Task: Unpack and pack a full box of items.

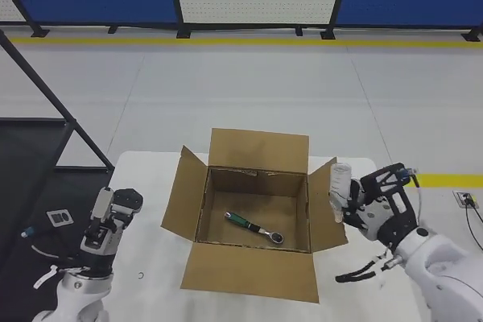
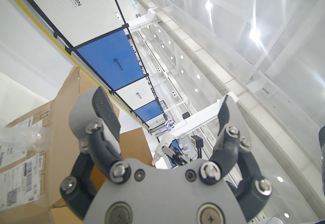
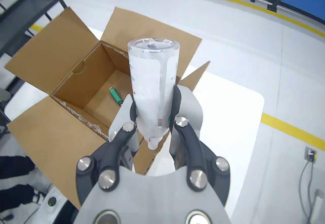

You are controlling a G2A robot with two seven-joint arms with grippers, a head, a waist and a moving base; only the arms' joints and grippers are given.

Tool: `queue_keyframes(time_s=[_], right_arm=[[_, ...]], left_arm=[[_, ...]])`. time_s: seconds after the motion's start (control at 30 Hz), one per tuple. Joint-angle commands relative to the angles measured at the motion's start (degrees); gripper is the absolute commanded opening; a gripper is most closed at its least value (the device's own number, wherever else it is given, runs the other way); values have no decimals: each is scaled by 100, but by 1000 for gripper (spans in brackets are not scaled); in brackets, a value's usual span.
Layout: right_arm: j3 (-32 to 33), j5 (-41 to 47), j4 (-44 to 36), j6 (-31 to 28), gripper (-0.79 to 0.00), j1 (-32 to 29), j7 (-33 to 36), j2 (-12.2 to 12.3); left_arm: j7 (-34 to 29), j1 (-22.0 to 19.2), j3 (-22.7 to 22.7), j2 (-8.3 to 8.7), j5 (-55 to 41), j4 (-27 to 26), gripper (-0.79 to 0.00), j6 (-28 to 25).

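An open cardboard box [image 1: 249, 278] [image 3: 63, 75] stands in the middle of the white table [image 1: 149, 241], all flaps folded out. On its floor lies a ratchet wrench with a green handle [image 1: 253, 226] [image 3: 115, 95]. My right gripper [image 1: 348, 201] [image 3: 153, 105] hovers just outside the box's right flap, shut on a clear plastic bottle [image 1: 339, 188] [image 3: 152, 77] held with its cap toward the wrist. My left gripper [image 1: 121, 205] [image 2: 162, 110] is open, left of the box and tilted up toward the ceiling, nothing between its fingers. A box flap with labels [image 2: 38, 143] sits beside it.
A black metal rack [image 1: 24, 161] stands off the table's left side. The table's right part [image 3: 228, 113] beyond the box is bare white surface. A wall socket with a cable [image 1: 465, 200] is on the floor at the right.
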Motion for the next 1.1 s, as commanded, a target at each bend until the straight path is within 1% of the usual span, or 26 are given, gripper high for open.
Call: queue_keyframes(time_s=[0.0, 0.07, 0.13, 0.23, 0.3, 0.37, 0.47, 0.57, 0.6, 0.67, 0.73, 1.07], right_arm=[[621, 435, -18, -202, -785, -612, -456, 5], [1037, 733, 27, -281, -785, -1005, -726, 3], [1319, 1012, 110, -428, -785, -1279, -877, 4], [1643, 1458, 415, -689, -785, -1505, -1052, 12], [1743, 1728, 712, -894, -785, -1522, -972, 32], [1683, 1964, 1123, -1005, -785, -1340, -655, 69], [1359, 2198, 2003, -1226, -785, -668, -212, 135], [891, 2248, 3054, -1172, -785, 61, -60, 161], [784, 2252, 3422, -1067, -785, 261, -52, 164], [577, 2308, 3990, -873, -785, 616, -4, 165], [401, 2462, 4481, -783, -785, 918, 257, 173], [296, 2430, 4501, -736, -785, 928, 278, 176]], left_arm=[[-15, -75, 95, 1, 69, 1, 0, 45], [-25, -125, 176, 2, 142, 6, 0, 78], [-19, -158, 241, 3, 200, 15, 0, 97], [9, -193, 304, 4, 269, 42, 0, 111], [32, -208, 328, 5, 299, 50, 0, 119], [55, -213, 353, 5, 318, 52, 0, 121], [95, -210, 367, 6, 353, 49, 0, 120], [163, -178, 362, 6, 359, 23, 0, 110], [181, -162, 355, 7, 356, 12, 0, 100], [216, -133, 332, 8, 356, -6, 0, 92], [238, -108, 308, 10, 356, -22, 0, 88], [304, -33, 351, 14, 441, -54, 0, 68]])
